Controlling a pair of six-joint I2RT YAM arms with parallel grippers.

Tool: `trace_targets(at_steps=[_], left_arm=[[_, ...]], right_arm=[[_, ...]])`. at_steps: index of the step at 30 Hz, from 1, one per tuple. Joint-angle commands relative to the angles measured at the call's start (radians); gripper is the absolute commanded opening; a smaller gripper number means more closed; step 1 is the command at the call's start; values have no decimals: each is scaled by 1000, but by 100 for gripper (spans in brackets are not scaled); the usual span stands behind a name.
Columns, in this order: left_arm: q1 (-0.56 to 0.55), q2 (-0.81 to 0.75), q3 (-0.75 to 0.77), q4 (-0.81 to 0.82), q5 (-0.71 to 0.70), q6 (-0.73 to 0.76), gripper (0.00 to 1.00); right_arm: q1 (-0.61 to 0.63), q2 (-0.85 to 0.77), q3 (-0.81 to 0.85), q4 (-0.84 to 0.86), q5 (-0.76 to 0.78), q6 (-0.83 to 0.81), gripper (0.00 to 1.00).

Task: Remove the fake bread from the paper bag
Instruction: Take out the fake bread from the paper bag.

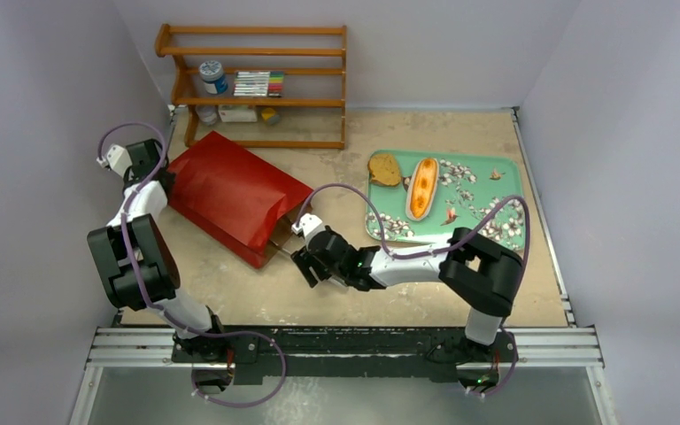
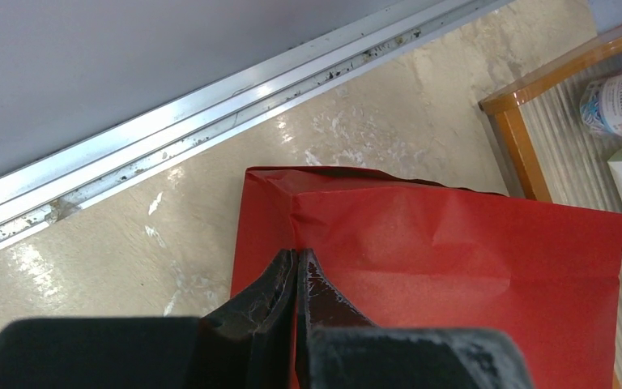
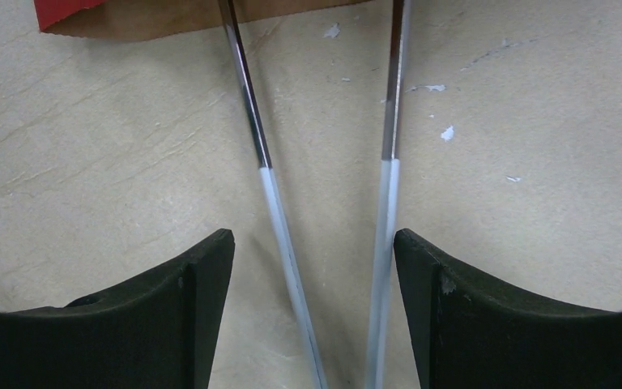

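The red paper bag point(image 1: 230, 195) lies on its side, its brown mouth facing my right arm. At the bag's closed far-left end point(image 2: 453, 267), my left gripper point(image 2: 297, 253) is shut, pinching the paper. My right gripper point(image 3: 313, 235) stands open low over the table just before the bag's mouth point(image 3: 170, 16). The two arms of metal tongs point(image 3: 251, 121) run between its fingers toward the mouth, and a gap shows beside the left arm. Two pieces of fake bread, a round brown slice point(image 1: 384, 168) and a long orange bun point(image 1: 421, 188), lie on the green tray point(image 1: 487, 190). The bag's inside is hidden.
A wooden shelf point(image 1: 257, 84) with a jar, boxes and small items stands at the back, close to the bag's far end point(image 2: 526, 146). Walls close in on the left, right and back. A metal rail point(image 2: 170, 121) runs along the table's left edge.
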Motion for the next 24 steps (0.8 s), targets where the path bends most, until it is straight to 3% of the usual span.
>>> trace_targets(at_steps=[1,14,24], left_arm=[[-2,-38,-7,39,31,14,0],[-2,-84,-49,34,36,6,0],[-2,-140,-119,32,23,-2,0]], right_arm=[[14,33,-15,111,-27,23,74],[17,154,37,140,-34,48,61],[17,225,171,45,6,102,61]])
